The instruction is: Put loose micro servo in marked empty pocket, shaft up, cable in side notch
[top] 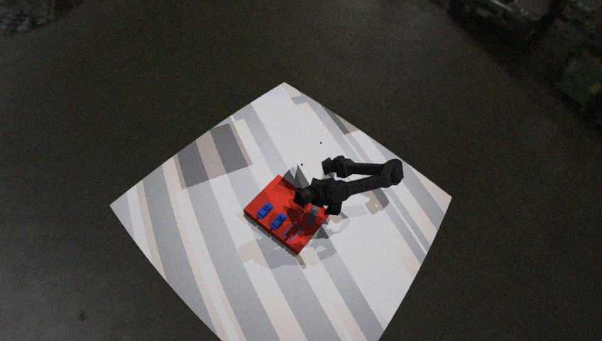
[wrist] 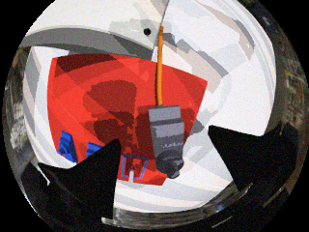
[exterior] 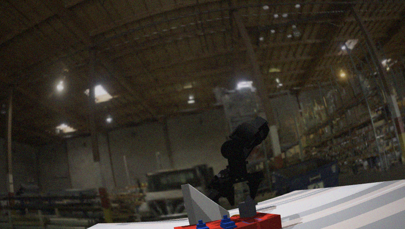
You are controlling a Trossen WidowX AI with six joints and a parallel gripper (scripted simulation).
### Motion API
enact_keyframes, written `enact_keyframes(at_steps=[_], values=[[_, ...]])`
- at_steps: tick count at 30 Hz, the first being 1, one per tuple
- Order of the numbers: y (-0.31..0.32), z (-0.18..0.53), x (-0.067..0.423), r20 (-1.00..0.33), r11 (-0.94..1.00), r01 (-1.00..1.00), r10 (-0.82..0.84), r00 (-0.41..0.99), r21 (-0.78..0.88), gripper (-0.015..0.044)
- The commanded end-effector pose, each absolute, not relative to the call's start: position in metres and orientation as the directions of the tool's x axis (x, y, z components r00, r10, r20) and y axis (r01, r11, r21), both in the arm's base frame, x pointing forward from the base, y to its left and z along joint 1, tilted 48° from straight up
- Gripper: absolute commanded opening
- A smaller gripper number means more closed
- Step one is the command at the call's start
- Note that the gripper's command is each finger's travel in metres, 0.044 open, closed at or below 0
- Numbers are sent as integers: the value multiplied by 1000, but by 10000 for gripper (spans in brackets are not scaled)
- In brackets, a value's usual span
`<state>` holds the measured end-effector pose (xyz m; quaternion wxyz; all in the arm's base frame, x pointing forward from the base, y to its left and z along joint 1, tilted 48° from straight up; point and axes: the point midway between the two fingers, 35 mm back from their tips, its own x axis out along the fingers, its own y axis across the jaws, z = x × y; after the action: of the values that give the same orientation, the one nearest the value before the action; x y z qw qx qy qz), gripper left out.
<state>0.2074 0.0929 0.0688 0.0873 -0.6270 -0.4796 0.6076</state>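
Note:
The loose micro servo (top: 312,216) (exterior: 247,209) (wrist: 166,130) is grey and stands on the red deck (top: 274,194) (exterior: 265,219) (wrist: 97,84) near its right edge. Its orange cable (wrist: 158,65) runs away from it across the deck. The marked empty pocket (top: 287,233) (wrist: 135,160) is a blue outline on the deck, just beside the servo. My gripper (top: 314,204) (exterior: 239,195) (wrist: 166,137) is open and hangs over the servo. One finger is on each side of the servo, apart from it.
Two blue servos (top: 264,209) (top: 278,220) (exterior: 227,222) (wrist: 66,145) sit in the deck's other pockets. A grey wedge-shaped fin (top: 297,177) (exterior: 198,207) rises at the deck's far edge, close to the arm. The deck lies on a striped grey-and-white mat (top: 211,253).

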Motion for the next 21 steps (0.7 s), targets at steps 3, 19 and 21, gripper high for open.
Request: enact_keyframes(at_steps=[3,19,21], values=[[100,64,205,-673,-523,489,712,-201,-699,440],[100,64,205,-673,-523,489,712,-201,-699,98],[100,64,205,-673,-523,489,712,-201,-699,85]])
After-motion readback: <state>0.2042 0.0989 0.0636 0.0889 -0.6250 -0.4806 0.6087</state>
